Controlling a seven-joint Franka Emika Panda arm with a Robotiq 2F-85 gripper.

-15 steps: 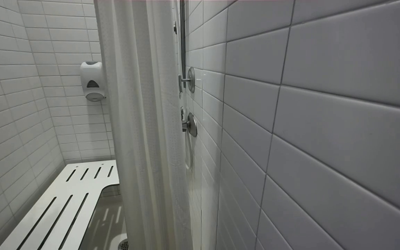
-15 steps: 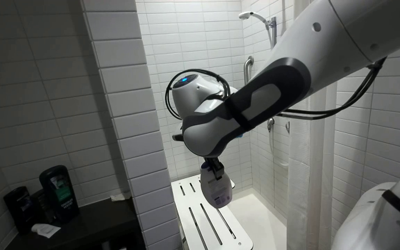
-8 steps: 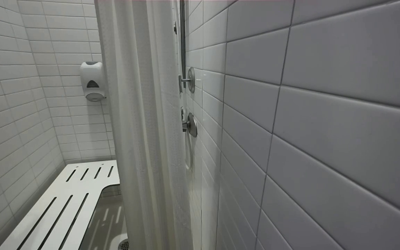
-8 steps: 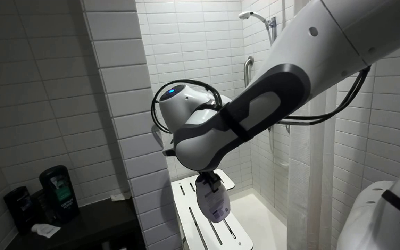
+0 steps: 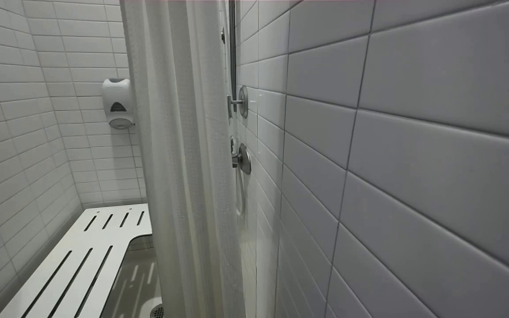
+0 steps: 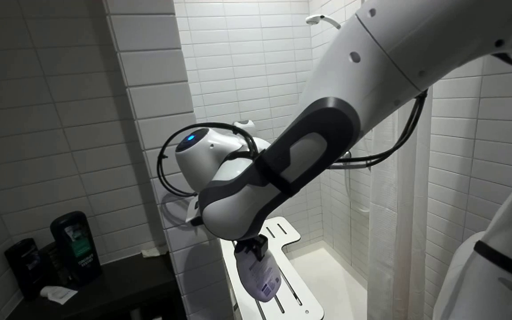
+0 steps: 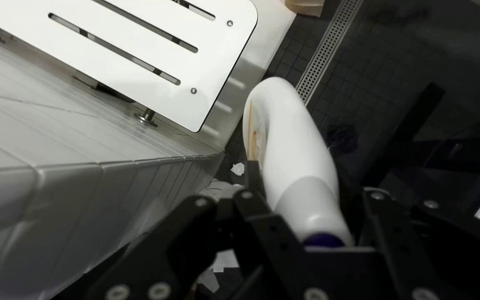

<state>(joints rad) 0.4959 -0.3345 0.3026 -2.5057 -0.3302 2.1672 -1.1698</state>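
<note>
Bottle [image 6: 259,275], white with purple at its neck, hangs tilted from your gripper [image 7: 298,183], whose fingers are clamped on its neck end. In an exterior view you see its long axis slant: rounded base down and toward the picture's right, printed side facing that camera. In your wrist view the base points up and slightly left. From outside you have it in front of the slotted shower bench [image 7: 140,41]; the wrist view shows it past the bench's end, partly covering the channel drain [image 7: 328,46]. Since half a second ago you have brought it lower and leftward in that exterior view, and your arm [image 6: 385,80] now covers the rail beside the shower head [image 6: 315,19]. The gripper hides much of the neck, and the print is too small for you to read. One fingertip sinks into the dark in the wrist view, and the shower curtain [image 5: 184,159] hides part of the bench.
</note>
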